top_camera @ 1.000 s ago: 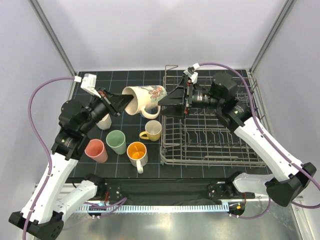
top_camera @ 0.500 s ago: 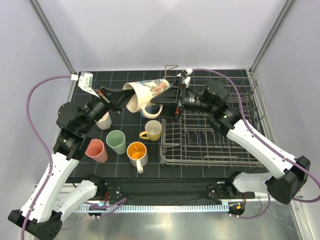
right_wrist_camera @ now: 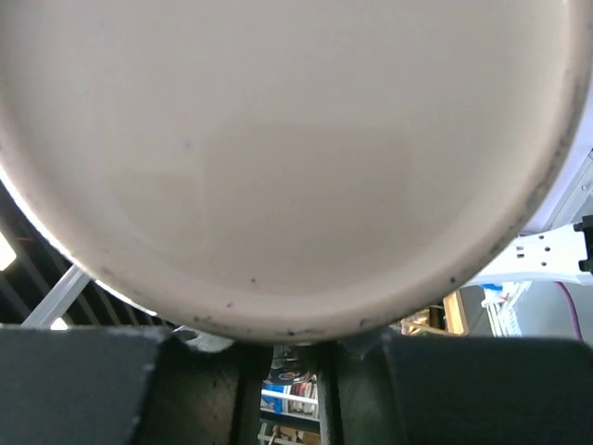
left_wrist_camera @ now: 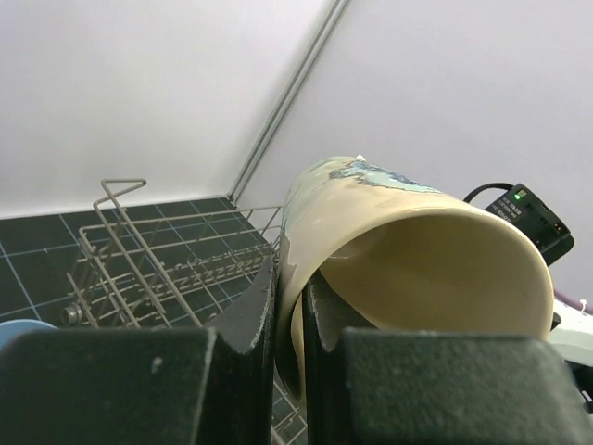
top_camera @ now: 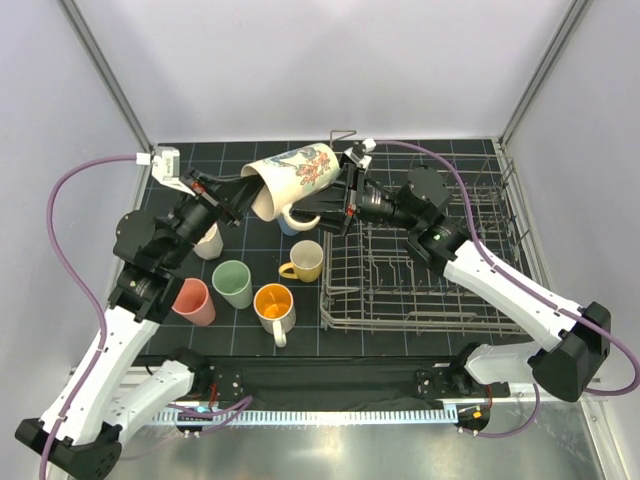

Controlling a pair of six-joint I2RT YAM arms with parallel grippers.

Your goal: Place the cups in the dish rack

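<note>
so the left gripper is pinching the rim of one big cream floral mug midair, the right gripper sits at its base (can't tell its grip), and six little cups and mugs sit below them.

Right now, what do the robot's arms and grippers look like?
The left arm and right arm both have white links and black joint housings, each trailing a looping purple cable to the wrist. The left gripper and right gripper are black and angular. A small green light glows on the right arm.
</note>
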